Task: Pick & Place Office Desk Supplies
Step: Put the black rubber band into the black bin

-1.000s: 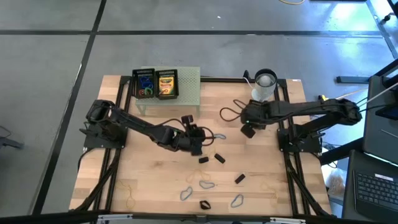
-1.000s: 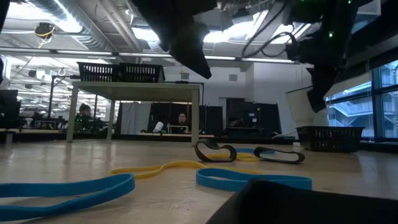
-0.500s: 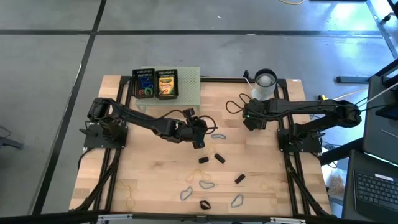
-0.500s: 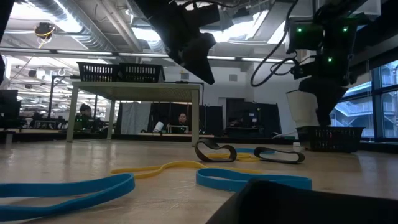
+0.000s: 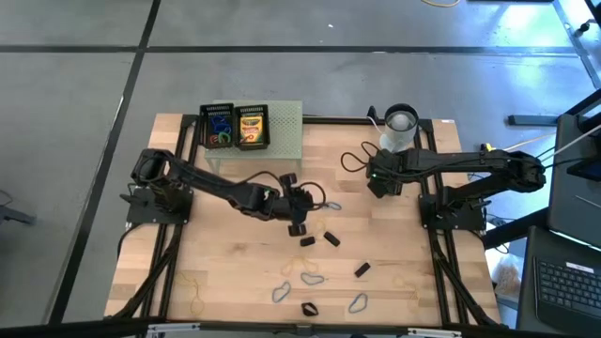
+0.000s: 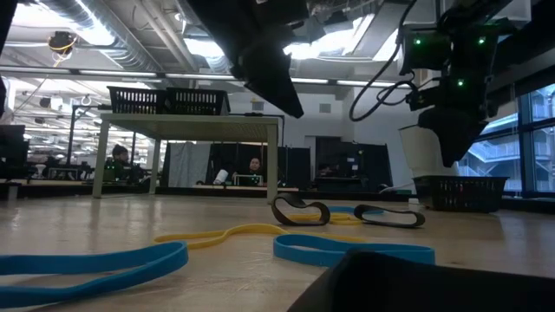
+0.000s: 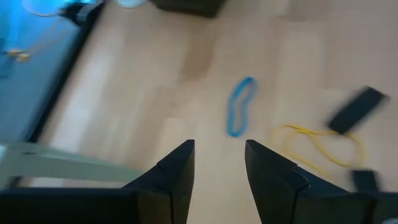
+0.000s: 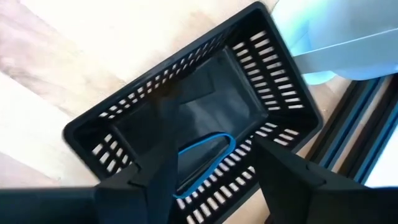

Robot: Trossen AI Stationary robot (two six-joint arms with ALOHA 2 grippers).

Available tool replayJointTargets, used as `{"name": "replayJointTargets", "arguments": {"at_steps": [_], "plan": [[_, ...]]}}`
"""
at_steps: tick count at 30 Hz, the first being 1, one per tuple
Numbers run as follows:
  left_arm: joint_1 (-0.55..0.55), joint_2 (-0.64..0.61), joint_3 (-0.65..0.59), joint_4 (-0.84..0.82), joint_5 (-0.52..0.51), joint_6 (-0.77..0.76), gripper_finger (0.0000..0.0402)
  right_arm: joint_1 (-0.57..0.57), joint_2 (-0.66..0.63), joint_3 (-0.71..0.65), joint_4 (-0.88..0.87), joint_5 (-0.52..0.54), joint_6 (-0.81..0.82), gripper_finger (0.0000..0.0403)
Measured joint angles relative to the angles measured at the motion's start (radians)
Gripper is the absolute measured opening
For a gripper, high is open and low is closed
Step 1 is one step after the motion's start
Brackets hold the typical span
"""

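A pale wood bench [image 5: 235, 272] on grey floor is seen, loose bands scattered mid-bench. Left hand [image 5: 299, 223] held open, empty, near a blue loop [image 7: 239, 114]. Right hand [image 5: 374, 181] open above a black basket [image 8: 124, 124] containing a blue loop [image 8: 202, 163]

basket [image 8: 205, 99] black, slotted | loop [image 8: 202, 155] blue | band [image 7: 317, 146] yellow

Open-plan lab or office: exposed ceiling ducts [image 6: 130, 39], seated people [image 6: 253, 166] at desks, concrete floor [image 5: 75, 103].
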Motion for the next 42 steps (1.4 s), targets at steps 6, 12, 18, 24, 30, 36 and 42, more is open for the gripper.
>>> {"name": "replayJointTargets", "arguments": {"at_steps": [6,12,18,24,30,36,42], "plan": [[-0.027,0.000,0.000,-0.009,0.075,-0.003,0.0136,0.053,0.000,0.000,0.005,-0.047,0.015,0.0181],[-0.046,0.000,0.000,-0.031,0.072,-0.011,0.0136,0.195,0.000,0.000,0.062,-0.081,0.117,0.0150],[-0.050,0.000,0.000,-0.056,0.069,-0.011,0.0137,0.367,0.000,0.000,0.147,-0.109,0.189,0.0125],[-0.050,0.000,0.000,-0.057,0.068,-0.014,0.0135,0.511,0.005,0.000,0.416,-0.138,0.173,0.0113],[-0.053,0.000,0.000,-0.082,0.073,-0.035,0.0136,0.587,0.103,0.000,0.701,-0.139,0.073,0.0133],[-0.072,0.001,0.000,-0.206,0.074,-0.067,0.0134,0.594,0.257,0.000,0.816,-0.204,0.027,0.0198],[-0.088,0.001,0.000,-0.245,0.073,-0.067,0.0136,0.594,0.380,0.000,0.872,-0.201,-0.219,0.0244]]}}
